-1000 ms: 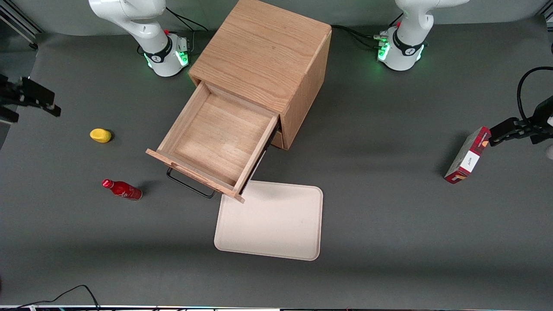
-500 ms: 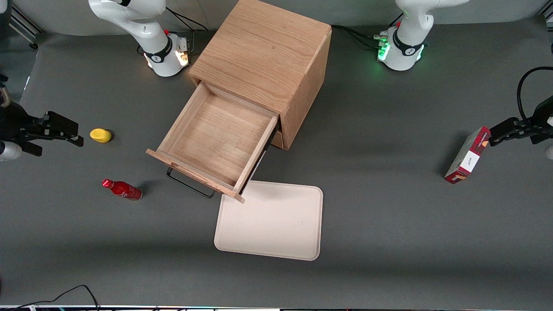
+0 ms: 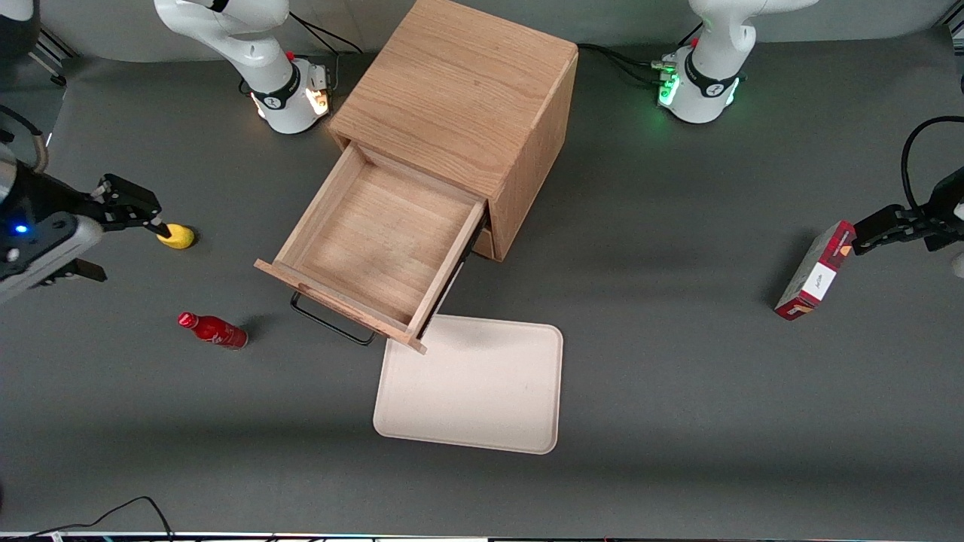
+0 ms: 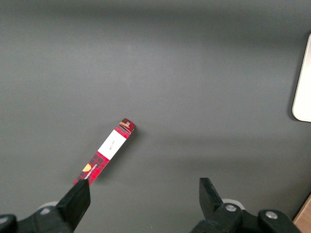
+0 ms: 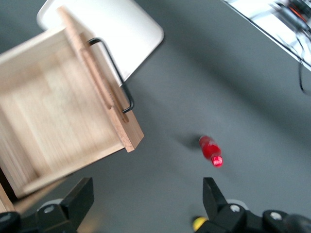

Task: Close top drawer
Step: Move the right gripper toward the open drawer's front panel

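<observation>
Front view: top drawer (image 3: 376,245) pulled fully out (bare inside); claw (image 3: 128,235) spread wide.

Matt oak-grain top drawer (image 3: 376,241), black wire handle (image 3: 331,324).

Right arm reaching in high over the table, gripper (image 3: 120,233) held level, fingers (image 5: 214,197) spread wide, holding nothing
</observation>
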Controlling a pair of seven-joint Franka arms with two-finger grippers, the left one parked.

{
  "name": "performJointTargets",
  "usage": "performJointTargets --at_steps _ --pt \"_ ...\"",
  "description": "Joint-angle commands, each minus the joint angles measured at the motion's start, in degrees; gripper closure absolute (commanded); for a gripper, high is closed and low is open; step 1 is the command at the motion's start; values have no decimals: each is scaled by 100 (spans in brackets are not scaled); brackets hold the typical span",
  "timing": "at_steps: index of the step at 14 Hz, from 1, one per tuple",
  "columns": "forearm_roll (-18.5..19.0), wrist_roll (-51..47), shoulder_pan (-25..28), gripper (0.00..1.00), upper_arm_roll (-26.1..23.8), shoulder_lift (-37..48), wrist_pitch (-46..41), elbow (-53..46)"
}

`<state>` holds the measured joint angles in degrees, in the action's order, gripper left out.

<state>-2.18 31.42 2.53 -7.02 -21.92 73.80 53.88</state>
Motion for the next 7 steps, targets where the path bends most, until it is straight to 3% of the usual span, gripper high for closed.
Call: performJointTargets --at_steps 1,4,7 --pt "-99 1188 177 0 -106 -338 11 -202" --pt "-108 1367 187 0 -492 -673 47 -387" --pt "-125 1367 169 0 -502 -691 21 -387"
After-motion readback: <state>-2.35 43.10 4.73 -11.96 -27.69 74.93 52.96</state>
